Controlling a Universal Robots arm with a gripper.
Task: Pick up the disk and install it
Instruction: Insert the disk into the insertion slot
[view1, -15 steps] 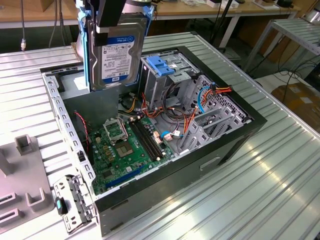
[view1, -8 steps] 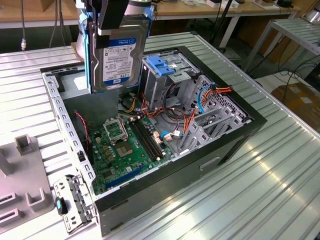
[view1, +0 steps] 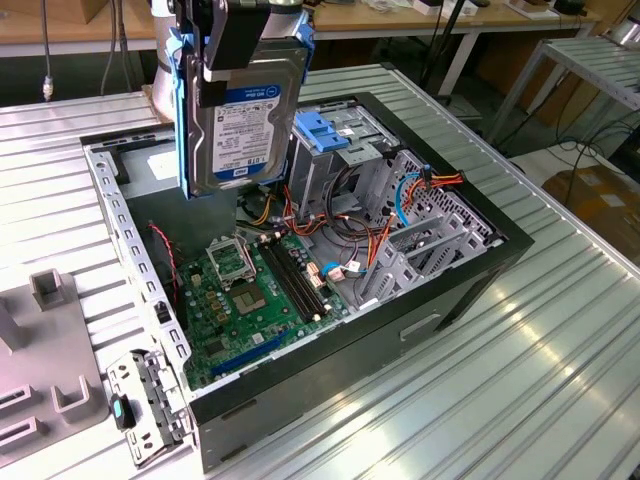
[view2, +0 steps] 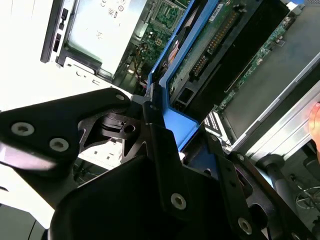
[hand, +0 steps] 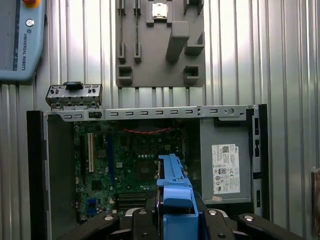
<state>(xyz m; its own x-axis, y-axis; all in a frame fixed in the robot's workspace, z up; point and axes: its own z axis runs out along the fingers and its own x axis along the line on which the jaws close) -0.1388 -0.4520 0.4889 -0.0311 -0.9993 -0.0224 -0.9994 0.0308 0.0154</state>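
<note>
The disk (view1: 240, 115) hangs upright above the open computer case (view1: 470, 270), label facing the exterior camera, with blue rails along its sides. My gripper (view1: 235, 55) is shut on its top end. The disk's lower edge is over the back of the case, above the motherboard (view1: 250, 290) and to the exterior view's left of the metal drive cage with a blue latch (view1: 335, 140). In both wrist views the disk's blue rail (hand: 175, 185) (view2: 176, 55) runs out from between the black fingers (view2: 155, 135), with the case interior beyond.
A grey metal box with a white sticker (hand: 225, 167) sits inside the case. Orange and red cables (view1: 375, 240) cross the interior near the cage. A grey fixture plate (hand: 160, 45) and a loose metal bracket (hand: 74, 95) lie on the ribbed aluminium table (view1: 560, 370) beside the case.
</note>
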